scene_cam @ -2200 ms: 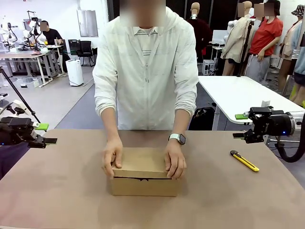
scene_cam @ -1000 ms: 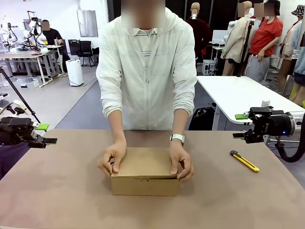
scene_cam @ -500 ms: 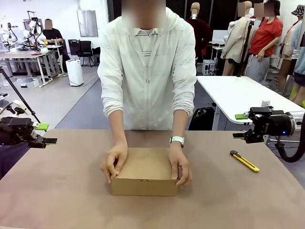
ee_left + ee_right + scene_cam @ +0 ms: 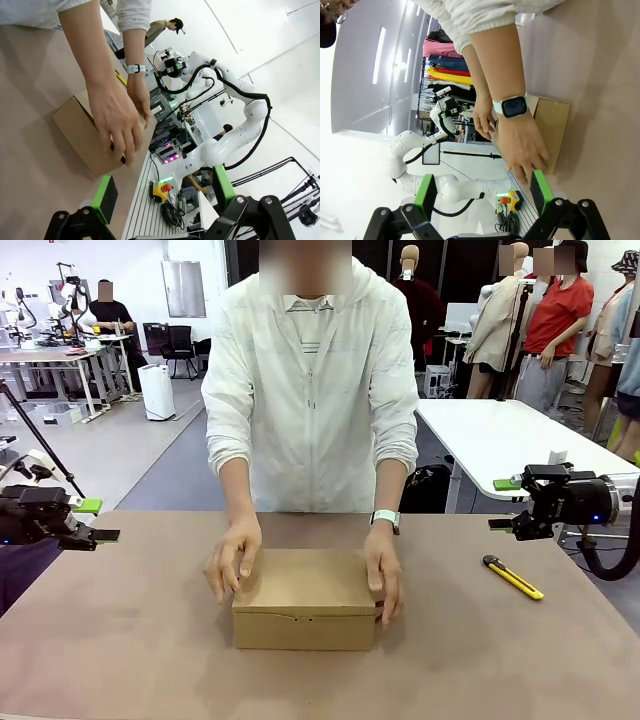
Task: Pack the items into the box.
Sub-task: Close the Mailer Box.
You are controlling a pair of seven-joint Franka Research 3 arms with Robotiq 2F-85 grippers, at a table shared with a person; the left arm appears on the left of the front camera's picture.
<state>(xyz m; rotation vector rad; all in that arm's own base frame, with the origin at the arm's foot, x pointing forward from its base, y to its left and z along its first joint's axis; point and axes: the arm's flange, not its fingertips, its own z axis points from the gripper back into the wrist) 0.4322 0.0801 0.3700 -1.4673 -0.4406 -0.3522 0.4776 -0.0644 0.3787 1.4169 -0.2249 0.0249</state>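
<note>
— Left side?
— My left gripper (image 4: 100, 521) hovers spread at the table (image 4: 120, 640) edge, holding nothing.
— Middle?
— The box (image 4: 305, 612) sits shut, the person's hands (image 4: 233, 560) on both ends.
— Right?
— Knife (image 4: 513, 577) lies flat; my right gripper (image 4: 504, 505) stands spread, empty.

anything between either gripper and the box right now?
Yes. The person's hands clasp both ends of the closed box at mid-table, blocking each side approach. The left gripper and right gripper sit open at the table's edges, with the box in between.
</note>
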